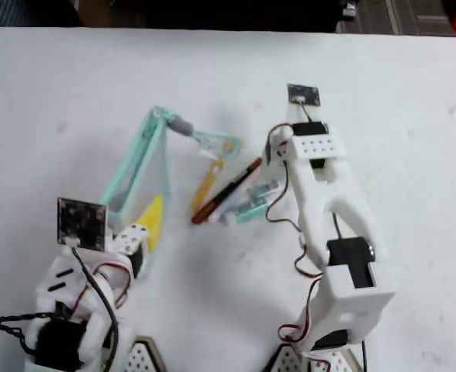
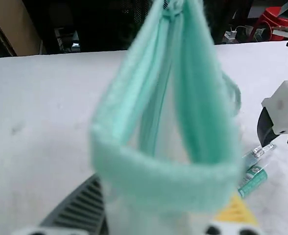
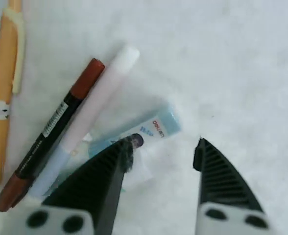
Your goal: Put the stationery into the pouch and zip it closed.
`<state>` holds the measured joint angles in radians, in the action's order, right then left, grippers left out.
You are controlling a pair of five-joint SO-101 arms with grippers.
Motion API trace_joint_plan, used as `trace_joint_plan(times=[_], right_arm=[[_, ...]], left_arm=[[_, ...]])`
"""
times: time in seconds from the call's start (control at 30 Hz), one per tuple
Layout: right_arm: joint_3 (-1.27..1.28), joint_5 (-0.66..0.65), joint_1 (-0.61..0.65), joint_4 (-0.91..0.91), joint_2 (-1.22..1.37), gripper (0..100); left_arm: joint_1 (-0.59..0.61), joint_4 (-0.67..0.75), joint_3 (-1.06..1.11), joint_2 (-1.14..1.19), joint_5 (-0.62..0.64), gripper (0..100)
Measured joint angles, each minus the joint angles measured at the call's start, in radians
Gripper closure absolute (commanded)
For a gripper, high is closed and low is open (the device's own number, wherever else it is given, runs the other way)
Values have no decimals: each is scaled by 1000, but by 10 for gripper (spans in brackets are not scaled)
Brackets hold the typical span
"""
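Observation:
A clear pouch with mint-green trim (image 1: 139, 167) stands on its edge at the left, its mouth (image 2: 173, 122) gaping toward my left wrist camera. My left gripper (image 1: 131, 215) (image 2: 158, 215) holds the pouch's near end between a grey and a yellow finger. The stationery lies in a heap beside it: an orange pen (image 1: 205, 186) (image 3: 4, 93), a brown-red marker (image 1: 228, 190) (image 3: 56, 132), a pale pink pen (image 3: 95, 103) and a light blue tube (image 3: 144, 132). My right gripper (image 3: 161, 144) (image 1: 273, 195) hovers open over the heap's right end, one finger above the blue tube.
A teal-capped item (image 2: 252, 178) (image 1: 251, 211) lies at the heap's near edge. The white table (image 1: 383, 101) runs bare to the right and far side; its dark far edge is at the top of the high view.

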<state>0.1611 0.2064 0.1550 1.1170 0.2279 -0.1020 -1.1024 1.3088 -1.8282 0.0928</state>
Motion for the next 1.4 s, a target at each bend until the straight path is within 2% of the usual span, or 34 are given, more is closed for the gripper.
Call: trace_joint_plan(times=[0.27, 0.6, 0.97, 1.4], right_arm=[[0, 94, -2, -55, 2, 807], [-38, 106, -2, -87, 12, 807], [-259, 107, 55, -107, 281, 811], [-394, 107, 41, -32, 388, 957]], left_arm=[[0, 12, 14, -3, 6, 790], [0, 20, 18, -3, 6, 790], [0, 20, 18, -3, 6, 790], [0, 20, 18, -3, 6, 790]])
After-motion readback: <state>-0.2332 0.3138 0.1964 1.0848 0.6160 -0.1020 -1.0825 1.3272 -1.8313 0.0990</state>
